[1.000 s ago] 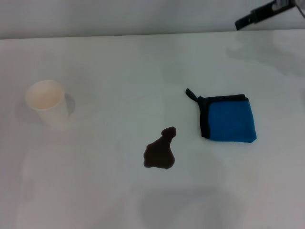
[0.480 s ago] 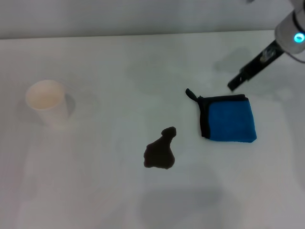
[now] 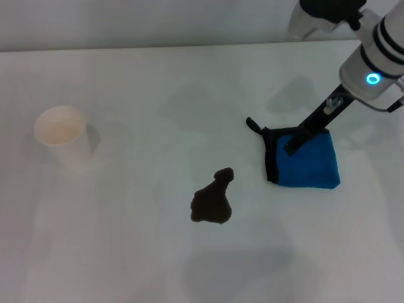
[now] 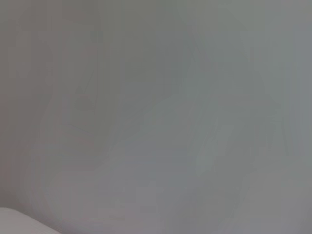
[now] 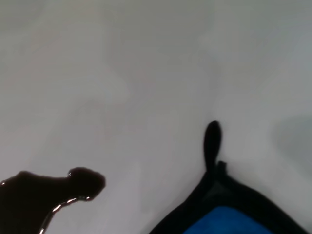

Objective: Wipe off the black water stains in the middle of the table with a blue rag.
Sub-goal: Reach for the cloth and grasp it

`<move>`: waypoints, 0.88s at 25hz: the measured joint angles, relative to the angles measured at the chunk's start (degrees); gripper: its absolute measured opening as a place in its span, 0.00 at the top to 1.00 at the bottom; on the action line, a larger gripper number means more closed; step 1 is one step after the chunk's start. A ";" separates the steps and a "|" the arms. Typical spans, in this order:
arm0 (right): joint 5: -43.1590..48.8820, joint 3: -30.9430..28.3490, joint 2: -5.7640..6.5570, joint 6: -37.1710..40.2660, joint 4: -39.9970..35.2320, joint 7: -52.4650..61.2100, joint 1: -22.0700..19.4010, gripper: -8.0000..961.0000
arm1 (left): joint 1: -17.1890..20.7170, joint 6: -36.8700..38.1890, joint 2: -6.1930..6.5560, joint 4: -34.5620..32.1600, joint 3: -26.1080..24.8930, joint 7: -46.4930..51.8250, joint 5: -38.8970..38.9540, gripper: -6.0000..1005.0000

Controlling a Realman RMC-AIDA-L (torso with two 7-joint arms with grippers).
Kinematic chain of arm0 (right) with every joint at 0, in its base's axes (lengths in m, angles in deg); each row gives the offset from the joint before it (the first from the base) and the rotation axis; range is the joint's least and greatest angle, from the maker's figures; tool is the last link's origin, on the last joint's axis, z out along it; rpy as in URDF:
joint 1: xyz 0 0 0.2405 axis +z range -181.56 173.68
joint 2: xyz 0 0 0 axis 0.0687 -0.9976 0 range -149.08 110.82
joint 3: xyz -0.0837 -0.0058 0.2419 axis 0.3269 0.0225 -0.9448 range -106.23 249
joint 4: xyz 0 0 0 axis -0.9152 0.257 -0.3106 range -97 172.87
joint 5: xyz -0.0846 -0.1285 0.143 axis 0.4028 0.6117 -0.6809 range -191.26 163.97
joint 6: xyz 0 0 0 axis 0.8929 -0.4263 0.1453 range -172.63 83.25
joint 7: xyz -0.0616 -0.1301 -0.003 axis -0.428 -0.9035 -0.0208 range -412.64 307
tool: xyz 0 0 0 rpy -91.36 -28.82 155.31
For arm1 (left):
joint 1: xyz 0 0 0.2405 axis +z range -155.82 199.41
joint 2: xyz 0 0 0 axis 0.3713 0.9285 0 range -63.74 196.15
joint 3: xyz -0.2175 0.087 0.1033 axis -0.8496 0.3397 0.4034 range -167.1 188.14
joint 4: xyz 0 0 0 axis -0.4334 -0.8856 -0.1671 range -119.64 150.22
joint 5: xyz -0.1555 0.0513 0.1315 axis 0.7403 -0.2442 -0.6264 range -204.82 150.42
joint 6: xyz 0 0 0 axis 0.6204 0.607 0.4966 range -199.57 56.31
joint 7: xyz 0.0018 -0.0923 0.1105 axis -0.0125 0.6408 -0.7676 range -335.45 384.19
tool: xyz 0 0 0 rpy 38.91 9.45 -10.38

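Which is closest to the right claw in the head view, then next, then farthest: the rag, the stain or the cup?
1. Rag: right under the right claw.
2. Stain: mid-table, toward the robot's left.
3. Cup: far left side.

On the table [image 3: 126,265], the black water stains [image 3: 212,199] lie near the middle. The rag [image 3: 306,161] lies just to their right and slightly farther back, apart from them. A paper cup [image 3: 62,137] stands well to the left.
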 joint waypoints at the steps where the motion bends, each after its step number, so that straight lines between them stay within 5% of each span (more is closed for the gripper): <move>1: -0.25 0.22 -0.01 0.33 0.43 0.00 -0.08 0.11 | -0.01 0.03 0.00 0.00 0.03 -0.01 -0.02 0.11; 22: -0.97 3.28 0.06 5.77 4.21 0.57 -2.12 0.11 | -1.64 3.80 0.17 -0.32 0.26 -0.21 -3.30 0.11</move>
